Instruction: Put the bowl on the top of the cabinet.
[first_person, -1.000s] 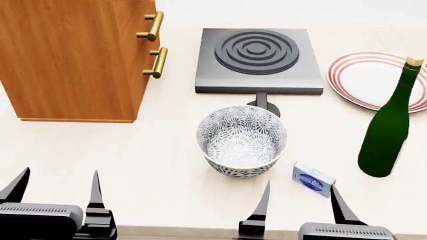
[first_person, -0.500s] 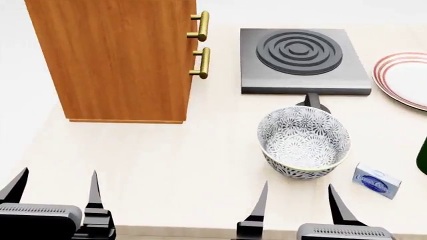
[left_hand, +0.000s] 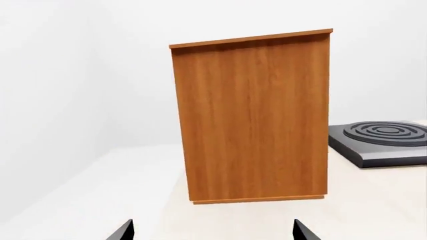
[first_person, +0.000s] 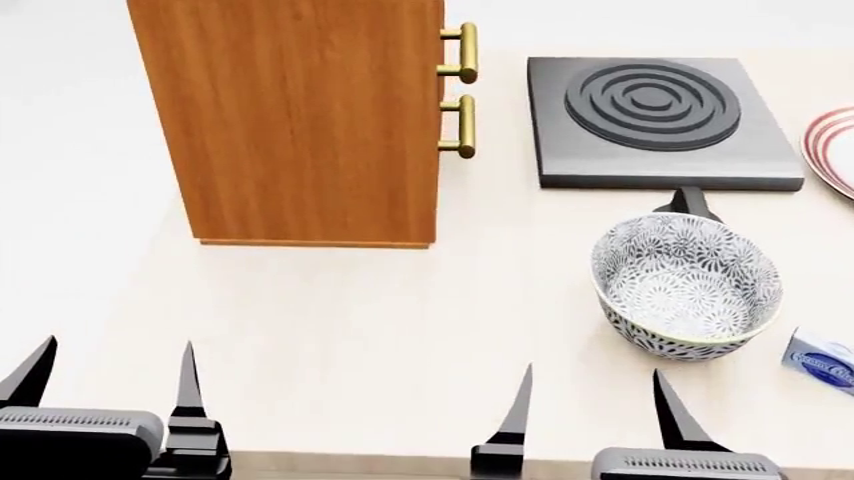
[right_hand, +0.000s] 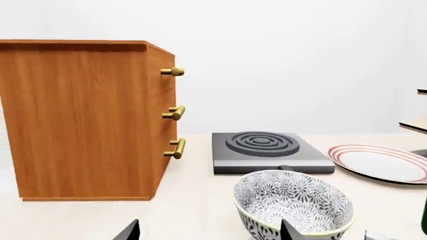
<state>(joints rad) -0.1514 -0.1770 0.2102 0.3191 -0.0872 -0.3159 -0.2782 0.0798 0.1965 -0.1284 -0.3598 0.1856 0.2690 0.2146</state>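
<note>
The bowl (first_person: 687, 283), deep and white with a dense grey-black leaf pattern, stands on the pale tabletop at the right of the head view. It also shows in the right wrist view (right_hand: 293, 205), just beyond one fingertip. The orange-brown cabinet (first_person: 300, 110) with brass handles stands at the back left; it shows too in the left wrist view (left_hand: 253, 120) and the right wrist view (right_hand: 87, 120). My left gripper (first_person: 110, 372) is open and empty near the front edge. My right gripper (first_person: 590, 400) is open and empty, just in front and left of the bowl.
A dark grey hotplate (first_person: 661, 120) sits behind the bowl, right of the cabinet. A white plate with red rings (right_hand: 383, 162) lies at the far right. A small blue box (first_person: 825, 362) lies right of the bowl. The table's front edge (first_person: 360, 462) runs under the grippers.
The head view has swung left: the cabinet, hotplate and bowl have all shifted right in it, and the green bottle has left the frame. Both grippers keep their place and stay open.
</note>
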